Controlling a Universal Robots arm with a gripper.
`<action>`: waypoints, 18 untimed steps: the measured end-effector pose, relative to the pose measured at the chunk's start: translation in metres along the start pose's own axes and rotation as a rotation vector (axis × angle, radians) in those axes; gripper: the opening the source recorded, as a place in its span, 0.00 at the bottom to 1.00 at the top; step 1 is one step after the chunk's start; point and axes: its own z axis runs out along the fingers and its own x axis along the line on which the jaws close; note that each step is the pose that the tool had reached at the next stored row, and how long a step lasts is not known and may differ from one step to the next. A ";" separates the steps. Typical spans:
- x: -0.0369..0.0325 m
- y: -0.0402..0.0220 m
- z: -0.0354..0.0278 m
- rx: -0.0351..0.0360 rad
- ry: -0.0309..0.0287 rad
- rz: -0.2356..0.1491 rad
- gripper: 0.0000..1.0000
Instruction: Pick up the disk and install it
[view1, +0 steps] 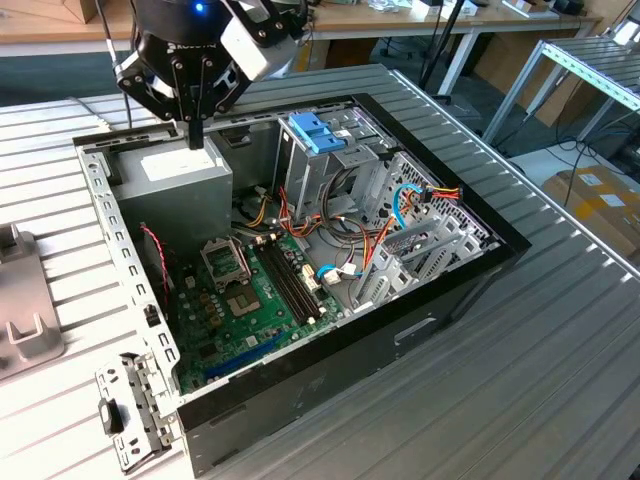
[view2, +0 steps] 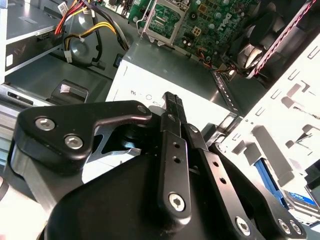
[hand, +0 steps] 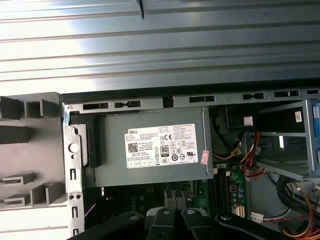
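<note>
One claw (view1: 195, 140), tips pressed together, hangs over the grey power supply (view1: 185, 178) inside the open case (view1: 330, 380).

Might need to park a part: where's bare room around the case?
The slatted table is bare on the exterior view's right of the case. Inside is crowded: cables, motherboard, power supply under the gripper.

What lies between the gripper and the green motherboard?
The grey power supply, beneath the gripper; the motherboard lies in front of it, in the exterior view.
</note>
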 end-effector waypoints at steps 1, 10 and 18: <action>0.0004 0.0000 0.0000 0.0000 0.0000 0.000 0.11; 0.0031 -0.0002 -0.0001 0.0000 0.0000 0.000 0.11; 0.0051 -0.0004 -0.0001 0.0000 0.0000 0.000 0.11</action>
